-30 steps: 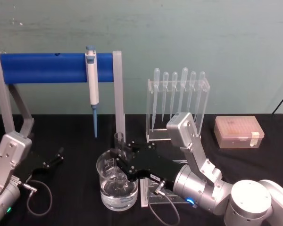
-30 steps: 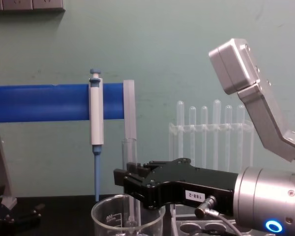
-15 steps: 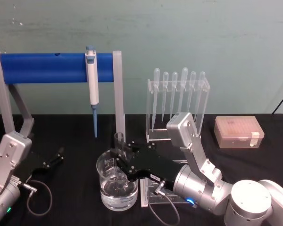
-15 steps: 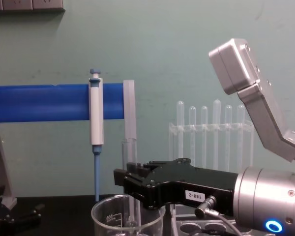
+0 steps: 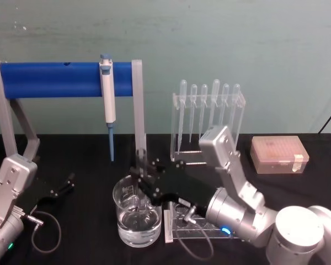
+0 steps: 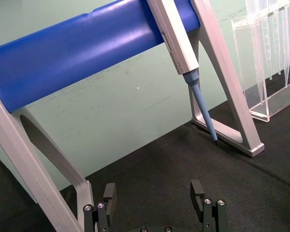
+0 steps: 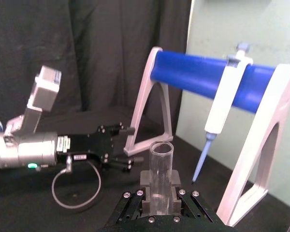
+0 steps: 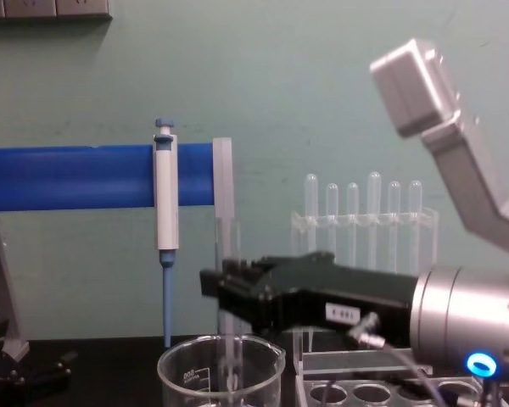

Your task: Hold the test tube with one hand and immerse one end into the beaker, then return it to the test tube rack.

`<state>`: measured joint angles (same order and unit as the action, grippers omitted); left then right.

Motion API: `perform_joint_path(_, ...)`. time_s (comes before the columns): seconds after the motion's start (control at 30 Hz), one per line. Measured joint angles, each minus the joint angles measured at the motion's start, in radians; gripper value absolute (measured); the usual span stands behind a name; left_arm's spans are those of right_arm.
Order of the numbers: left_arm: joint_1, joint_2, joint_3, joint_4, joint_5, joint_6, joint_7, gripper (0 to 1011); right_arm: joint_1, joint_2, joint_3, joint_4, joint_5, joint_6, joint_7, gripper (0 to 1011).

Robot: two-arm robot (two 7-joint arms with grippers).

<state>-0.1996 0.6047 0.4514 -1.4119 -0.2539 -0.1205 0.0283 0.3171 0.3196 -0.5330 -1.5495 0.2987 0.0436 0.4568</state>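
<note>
The clear test tube (image 5: 140, 161) stands upright, and my right gripper (image 5: 145, 178) is shut on its middle from the right. Its lower end reaches down inside the wide glass beaker (image 5: 133, 216), which holds some water; I cannot tell whether the tip touches the water. From the chest view, the test tube (image 8: 227, 242) rises above my right gripper (image 8: 229, 295) and continues down past the rim of the beaker (image 8: 191, 373). In the right wrist view the test tube (image 7: 160, 176) sits between the fingers (image 7: 176, 183). My left gripper (image 5: 65, 185) rests open on the table at the left, also seen as the left gripper (image 6: 153, 198).
A blue-and-white pipettor (image 5: 107, 94) hangs on the blue-barred stand (image 5: 49, 79) behind the beaker. A clear rack of plastic pipettes (image 5: 208, 118) stands at the back. A clear tube rack (image 5: 194, 226) lies under my right arm, and an orange tip box (image 5: 279, 154) sits at the right.
My right arm has risen, lifting the test tube higher in the beaker. The left arm has not moved.
</note>
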Motion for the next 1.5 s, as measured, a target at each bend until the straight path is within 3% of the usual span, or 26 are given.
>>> perform_joint_path(0.57,0.000,0.000,0.000,0.000,0.000,0.000,0.000,1000,0.019,0.060,0.060,-0.226,0.093,0.106,-0.002,227)
perform_joint_path(0.77,0.000,0.000,0.000,0.000,0.000,0.000,0.000,1000,-0.004,0.111,0.095,-0.313,0.115,0.150,-0.043,227)
perform_joint_path(0.9,0.000,0.000,0.000,0.000,0.000,0.000,0.000,1000,-0.044,0.154,0.143,-0.355,0.117,0.156,-0.081,227)
perform_joint_path(1.13,0.000,0.000,0.000,0.000,0.000,0.000,0.000,1000,-0.104,0.192,0.209,-0.350,0.138,0.145,-0.110,227)
perform_joint_path(1.5,0.000,0.000,0.000,0.000,0.000,0.000,0.000,1000,-0.121,0.169,0.197,-0.253,0.109,0.120,-0.123,227)
